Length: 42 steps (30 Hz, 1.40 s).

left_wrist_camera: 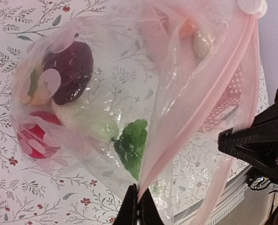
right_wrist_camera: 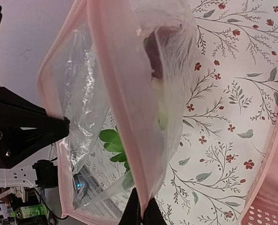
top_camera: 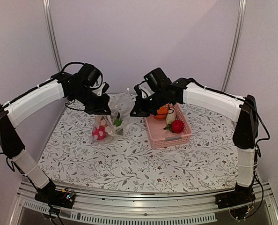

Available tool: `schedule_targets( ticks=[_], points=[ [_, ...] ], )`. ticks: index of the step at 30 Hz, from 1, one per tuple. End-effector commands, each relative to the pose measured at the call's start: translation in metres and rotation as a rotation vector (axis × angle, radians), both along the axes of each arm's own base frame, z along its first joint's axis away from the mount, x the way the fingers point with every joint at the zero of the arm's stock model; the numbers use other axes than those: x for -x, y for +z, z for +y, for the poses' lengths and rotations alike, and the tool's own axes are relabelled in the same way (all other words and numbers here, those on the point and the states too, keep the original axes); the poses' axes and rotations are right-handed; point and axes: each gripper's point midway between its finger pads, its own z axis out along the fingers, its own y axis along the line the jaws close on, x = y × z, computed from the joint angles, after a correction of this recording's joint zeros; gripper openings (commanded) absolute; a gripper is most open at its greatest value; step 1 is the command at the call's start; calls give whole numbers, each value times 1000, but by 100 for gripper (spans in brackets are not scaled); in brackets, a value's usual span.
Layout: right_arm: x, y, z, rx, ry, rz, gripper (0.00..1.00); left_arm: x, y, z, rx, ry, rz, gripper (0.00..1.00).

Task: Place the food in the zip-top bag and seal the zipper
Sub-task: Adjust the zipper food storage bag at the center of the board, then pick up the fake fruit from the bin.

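Zip-top bag (top_camera: 109, 123) sits center-left of the top frame with purple, red and leafy food (left_wrist_camera: 69, 70) inside. Left gripper (left_wrist_camera: 138, 206) and right gripper (right_wrist_camera: 142, 212) each pinch its pinkish mouth edge, fingers pressed together. More pieces sit in the pink basket (top_camera: 171, 140) at center-right.

You have on this rig: left arm (top_camera: 36, 101) and right arm (top_camera: 214, 101), each white shell links between matt black joint housings; thin black cables (top_camera: 72, 64) looping by wrists and elbows; left gripper (top_camera: 106, 112) and right gripper (top_camera: 133, 113), black, angular, with small silver screws (left_wrist_camera: 275, 161); black base blocks (top_camera: 230, 199)
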Motion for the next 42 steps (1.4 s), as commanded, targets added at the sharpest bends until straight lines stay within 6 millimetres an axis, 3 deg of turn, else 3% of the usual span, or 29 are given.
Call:
schedule_targets(
  ticks=[1, 5, 9, 12, 16, 20, 25, 31, 37, 42],
  points=[
    [2, 29, -30, 37, -26, -29, 0, -3, 9, 2, -21, -2, -41, 0],
    [5, 15, -48, 95, -39, 6, 1, -15, 27, -5, 5, -5, -101, 0],
    [6, 8, -48, 98, -27, 28, 3, -22, 35, -19, 60, -28, -117, 0],
    [4, -3, -50, 116, -28, 41, 5, -24, 32, -25, 68, -39, -114, 0],
    [0, -13, -55, 134, -41, 75, 5, -25, 11, -25, 33, -37, -64, 0],
    [0, 2, -59, 121, -53, 44, 9, -27, 11, -26, 16, -40, -74, 0],
    [4, 19, -57, 85, -26, 30, 29, -31, 13, -33, 34, -63, -84, 0],
    [10, 51, -64, 55, -25, 12, 39, -32, 11, -34, 29, -73, -85, 0],
    [3, 76, -94, 58, -68, -27, 48, -33, 11, -33, 23, -73, -90, 0],
    [-20, 53, -135, 159, -132, -27, 51, -34, 10, -33, 23, -75, -92, 0]
  ],
)
